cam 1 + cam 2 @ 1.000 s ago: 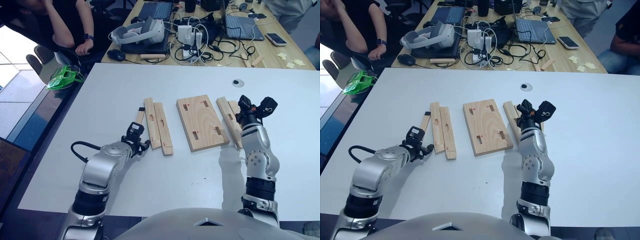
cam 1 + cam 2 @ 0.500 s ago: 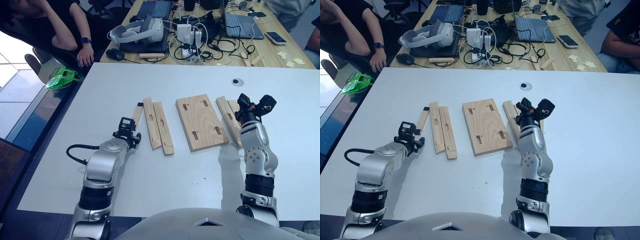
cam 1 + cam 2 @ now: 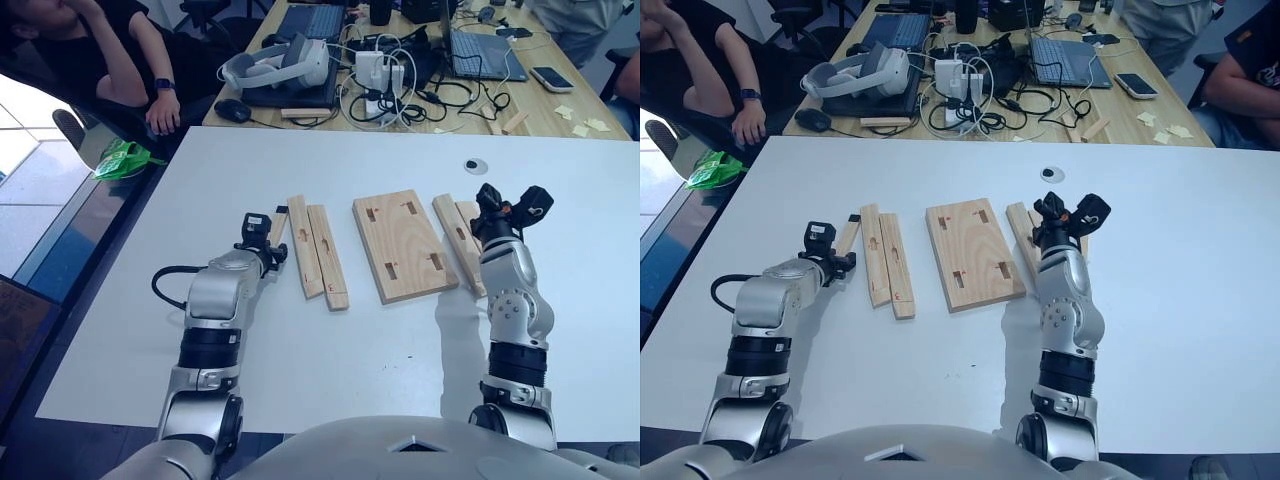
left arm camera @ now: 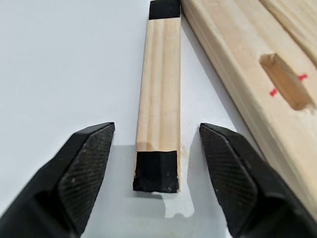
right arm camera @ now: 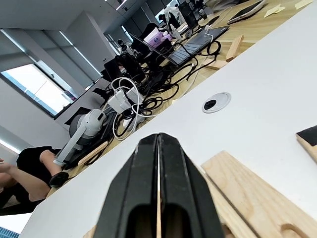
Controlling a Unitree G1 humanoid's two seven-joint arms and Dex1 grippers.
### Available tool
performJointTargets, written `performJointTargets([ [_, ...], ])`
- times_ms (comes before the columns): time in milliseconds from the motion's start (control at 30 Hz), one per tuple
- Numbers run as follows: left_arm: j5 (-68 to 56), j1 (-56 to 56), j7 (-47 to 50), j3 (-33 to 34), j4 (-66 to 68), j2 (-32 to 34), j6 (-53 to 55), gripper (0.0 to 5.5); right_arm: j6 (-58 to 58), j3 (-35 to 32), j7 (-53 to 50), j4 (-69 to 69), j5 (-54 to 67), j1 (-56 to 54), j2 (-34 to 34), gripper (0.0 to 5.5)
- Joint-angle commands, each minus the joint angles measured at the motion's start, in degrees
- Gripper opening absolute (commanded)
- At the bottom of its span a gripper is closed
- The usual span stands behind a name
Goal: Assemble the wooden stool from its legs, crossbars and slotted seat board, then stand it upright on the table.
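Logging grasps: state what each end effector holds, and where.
Nothing held. Left end effector open astride the crossbar, at its black end; right end effector shut, empty.

On our table (image 3: 300,160) the seat board (image 3: 400,245) lies centre. Two legs (image 3: 315,255) lie just left of it, then a crossbar (image 4: 158,89), its near end between the fingers of our left gripper (image 4: 157,134). Two more pieces (image 3: 452,238) lie right, by our right gripper (image 3: 505,205).

The left arm (image 3: 215,300) extends forward and low, elbow bent outward. The left claw (image 4: 156,128) is spread wide, its fingers (image 4: 84,168) well apart. The right arm (image 3: 512,300) angles forward with the wrist cocked upward. The right claw (image 5: 158,141) is pressed tight, fingers touching.
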Motion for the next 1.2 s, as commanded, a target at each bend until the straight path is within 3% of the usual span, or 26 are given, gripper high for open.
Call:
performJointTargets([
  [33, -0.9, 5.2, -2.4, -1.9, 4.8, 0.2, 6.6, 3.01, -0.1, -4.5, -2.7, 0.2, 5.0, -5.7, 1.2, 0.00],
  [400, -1.0, 5.0, -5.9, -3.6, 5.2, 3.9, 7.1, 1.35, -1.7, -7.5, -6.7, 4.5, 5.7, -10.4, 2.3, 0.00],
  [600, -0.4, 3.9, -6.5, -4.3, 8.1, 4.4, 3.1, 1.28, -1.2, -6.0, -5.3, 3.3, 4.6, -9.4, 1.7, 0.00],
  [733, -1.9, 0.4, -4.0, 1.8, 2.7, 1.9, -1.1, 1.28, -0.3, -2.2, 0.0, 0.9, 3.0, -9.3, -1.4, 0.00],
  [933, -2.3, -5.5, -7.4, 2.3, -4.8, 3.3, -16.0, 1.28, 8.5, 1.5, 10.7, 0.1, 5.0, -13.7, -10.5, 0.00],
  [1033, -2.4, -4.6, -9.5, 1.9, -6.4, 2.3, -27.5, 1.28, 16.7, 3.4, 15.8, 2.2, 7.7, -18.6, -14.3, 0.50],
  [1200, -3.5, -2.4, -13.3, -0.1, -6.7, -1.0, -45.0, 1.28, 25.9, 1.1, 18.4, -3.2, 20.1, -23.0, -13.8, 1.26],
])
